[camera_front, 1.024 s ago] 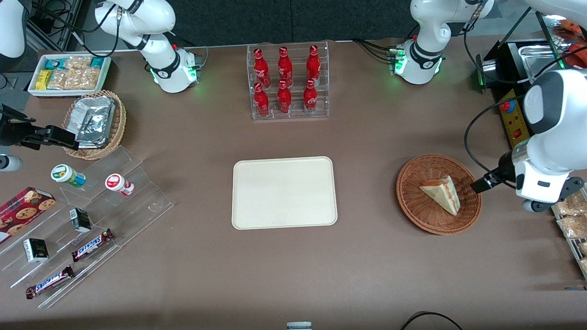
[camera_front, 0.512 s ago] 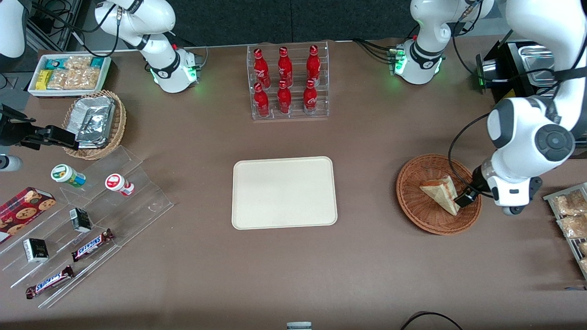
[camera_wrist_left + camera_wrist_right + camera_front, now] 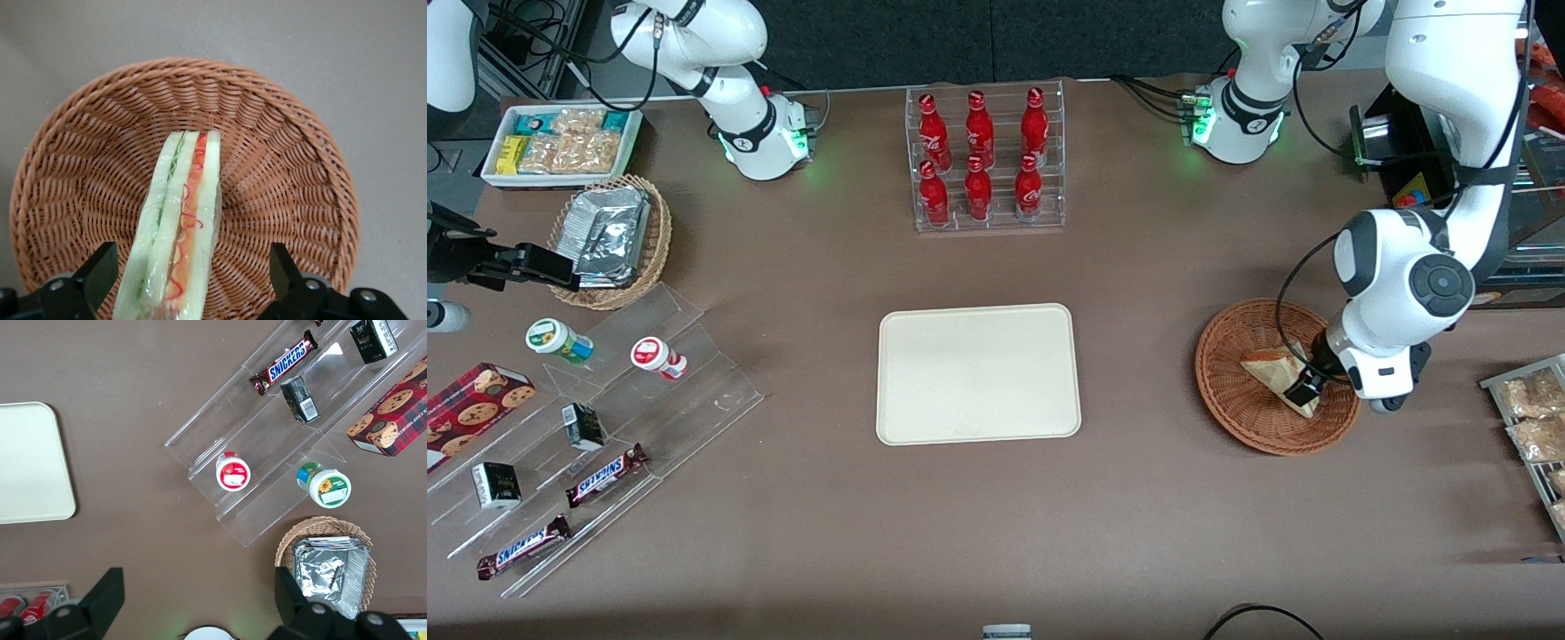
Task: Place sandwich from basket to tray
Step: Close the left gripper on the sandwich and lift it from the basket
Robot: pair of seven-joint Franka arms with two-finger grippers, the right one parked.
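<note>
The sandwich (image 3: 1265, 365), a pale wedge with red and cream filling, lies in the reddish-brown wicker basket (image 3: 1245, 422) toward the working arm's end of the table. My left gripper (image 3: 1303, 384) hangs over the basket at the sandwich's wide end. In the left wrist view the gripper (image 3: 190, 267) is open, its black fingers (image 3: 100, 270) standing apart on either side of the sandwich (image 3: 180, 213), not touching it, with the basket (image 3: 280, 167) under it. The cream tray (image 3: 978, 373) lies bare at the table's middle and also shows in the right wrist view (image 3: 27, 463).
A clear rack of red bottles (image 3: 985, 160) stands farther from the camera than the tray. A tan basket with foil packets (image 3: 609, 240), a white snack box (image 3: 560, 142) and a stepped acrylic shelf (image 3: 605, 418) lie toward the parked arm's end. Snack packets (image 3: 1534, 418) lie beside the basket.
My left gripper has come down over the basket and now straddles the sandwich's wide end. The sandwich has not moved.
</note>
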